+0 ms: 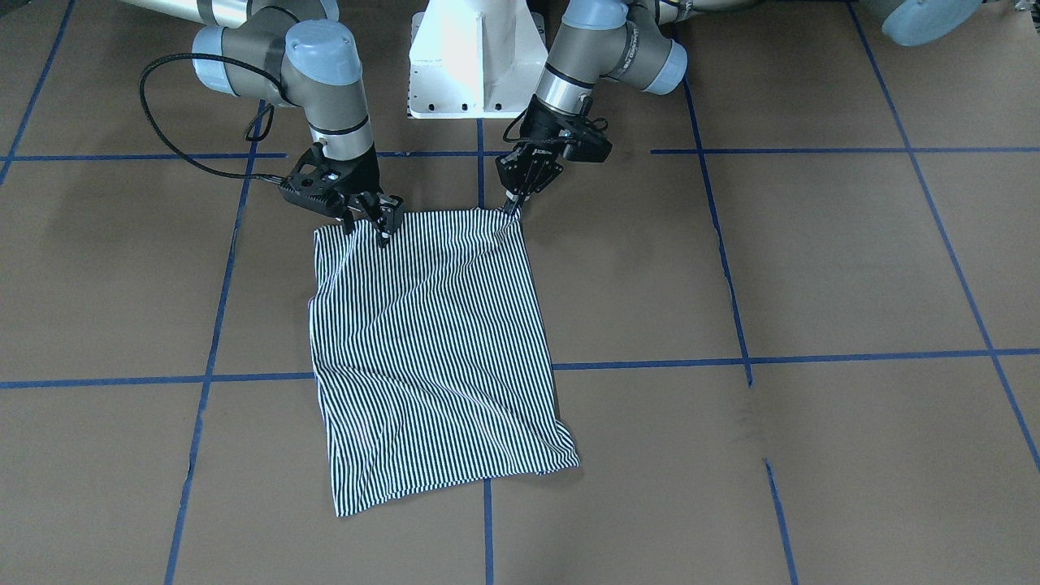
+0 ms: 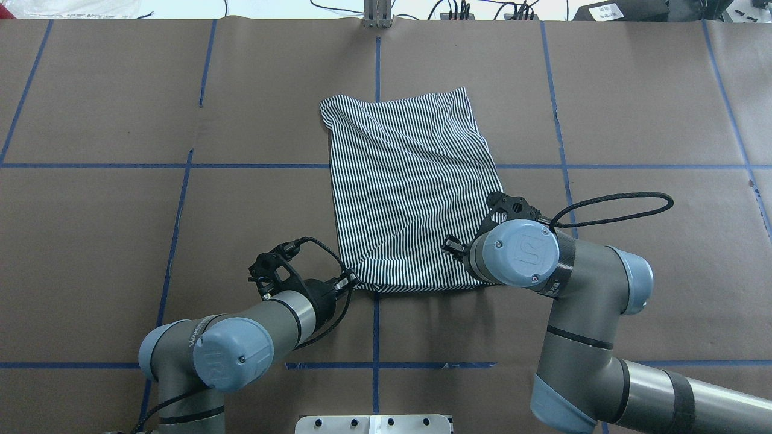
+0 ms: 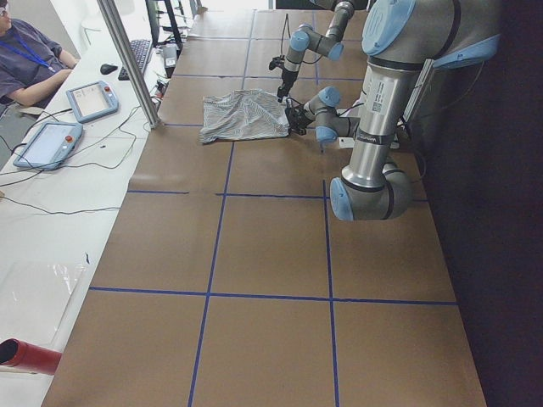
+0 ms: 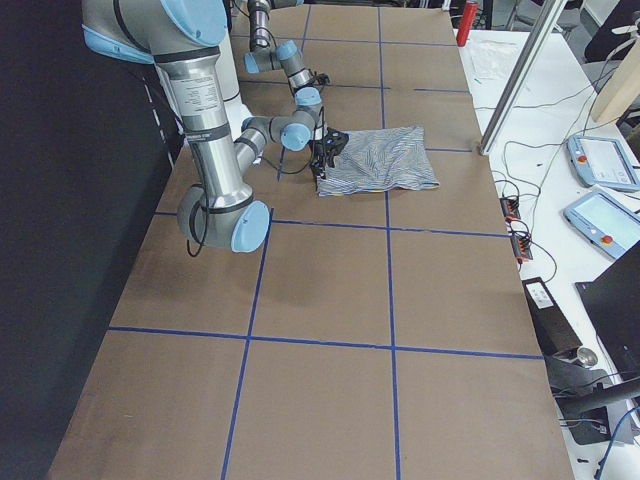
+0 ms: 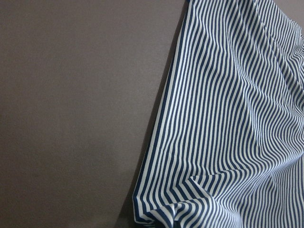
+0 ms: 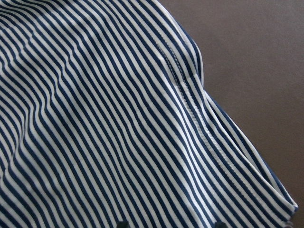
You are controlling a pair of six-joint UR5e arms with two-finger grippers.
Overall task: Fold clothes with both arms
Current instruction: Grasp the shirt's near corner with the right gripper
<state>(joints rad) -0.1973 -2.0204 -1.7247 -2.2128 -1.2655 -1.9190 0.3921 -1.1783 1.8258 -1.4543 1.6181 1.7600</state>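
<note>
The striped shirt (image 1: 431,349) lies folded into a rough rectangle on the brown table (image 1: 812,260), with its rumpled far edge towards the operators' side. My left gripper (image 1: 513,208) is shut on the shirt's near corner (image 2: 356,282) and lifts it slightly. My right gripper (image 1: 367,227) is down on the other near corner with its fingers spread, open. In the overhead view that gripper is mostly hidden under its own wrist (image 2: 512,253). The right wrist view shows stripes and a stitched seam (image 6: 190,104). The left wrist view shows the shirt's side edge (image 5: 161,118) against the table.
The white pedestal base (image 1: 475,57) stands just behind the grippers. Blue tape lines (image 1: 731,357) cross the brown paper. Beyond the far edge is a white bench with teach pendants (image 3: 92,100), a metal post (image 3: 127,59) and a seated person (image 3: 25,59).
</note>
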